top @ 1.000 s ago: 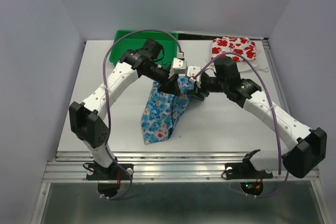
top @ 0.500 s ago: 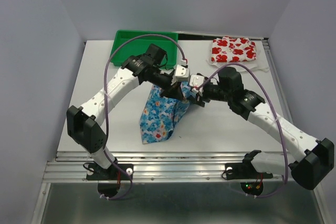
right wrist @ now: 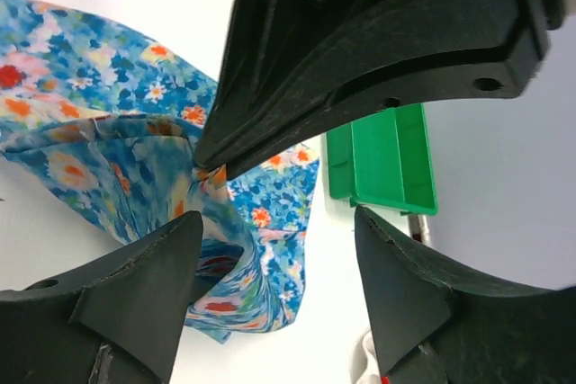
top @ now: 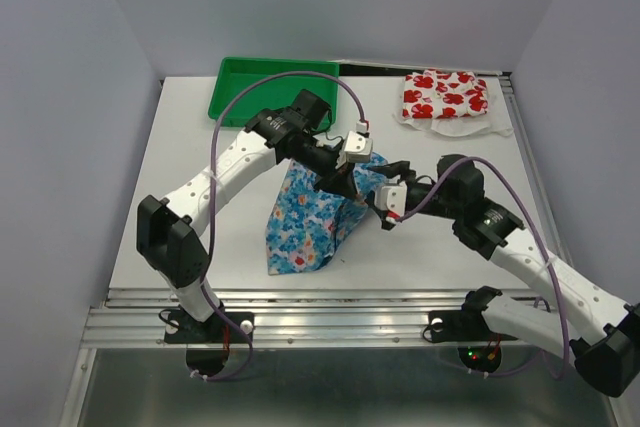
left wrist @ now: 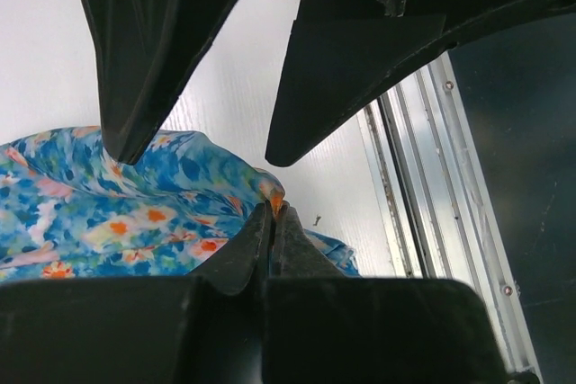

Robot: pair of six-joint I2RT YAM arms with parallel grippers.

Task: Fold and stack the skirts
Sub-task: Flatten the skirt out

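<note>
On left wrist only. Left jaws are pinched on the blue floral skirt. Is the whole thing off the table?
Observer: No. The left gripper holds a pinch of it up. The blue floral skirt drapes down from there, and its lower end rests on the table.
Operator: Other skirt?
Observer: The white skirt with red flowers lies at the far right corner, on its own.
Operator: Tray?
Observer: The green tray sits at the far edge, left of centre.
</note>
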